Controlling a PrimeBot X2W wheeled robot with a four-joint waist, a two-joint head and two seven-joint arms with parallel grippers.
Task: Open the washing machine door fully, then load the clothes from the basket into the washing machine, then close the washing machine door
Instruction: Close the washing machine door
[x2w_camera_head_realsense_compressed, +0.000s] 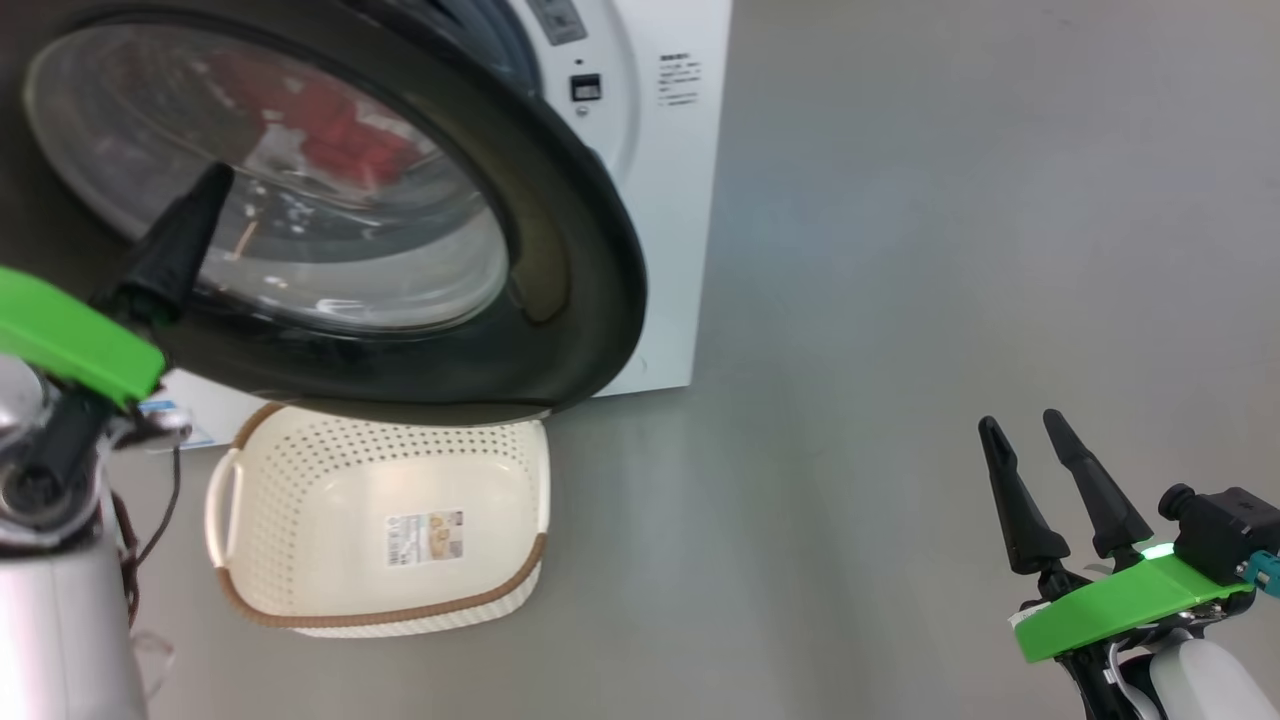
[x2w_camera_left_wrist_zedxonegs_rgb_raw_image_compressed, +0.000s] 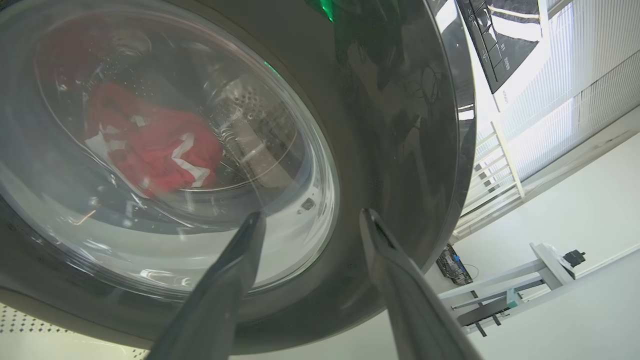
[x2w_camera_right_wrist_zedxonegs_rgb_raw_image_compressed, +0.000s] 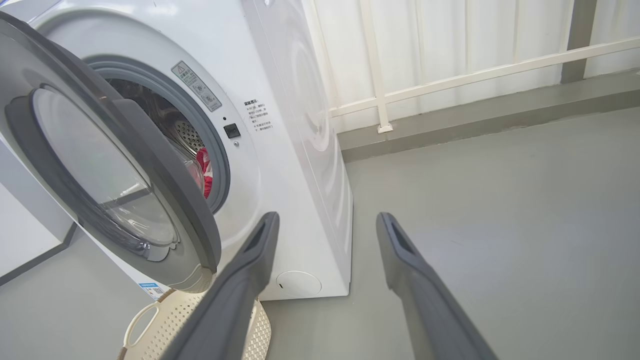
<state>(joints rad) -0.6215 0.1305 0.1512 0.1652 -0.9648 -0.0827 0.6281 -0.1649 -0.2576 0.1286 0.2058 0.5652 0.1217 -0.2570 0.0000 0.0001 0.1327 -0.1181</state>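
Door's ajar: the washing machine door (x2w_camera_head_realsense_compressed: 560, 250) hangs swung out from the washing machine (x2w_camera_head_realsense_compressed: 670, 200), filling the upper left of the head view. The clothes (x2w_camera_left_wrist_zedxonegs_rgb_raw_image_compressed: 155, 145) lie in the drum, red w/ white patches, seen through the door's glass at the left of the left wrist view (also a red sliver in the gap, centre left of the right wrist view).

Left gripper (x2w_camera_left_wrist_zedxonegs_rgb_raw_image_compressed: 312, 214) is up close to the door's outer face, fingers spread apart, nothing between them; can't tell if a tip touches the glass.

Right gripper (x2w_camera_head_realsense_compressed: 1020, 420) sits lower right in the head view, well apart from the machine, fingers parted and holding nothing, over grey floor (x2w_camera_head_realsense_compressed: 900, 300).

The basket (x2w_camera_head_realsense_compressed: 380, 612) stands on the floor under the door's lower edge, lower left of centre, its label sticker (x2w_camera_head_realsense_compressed: 425, 537) in plain sight.
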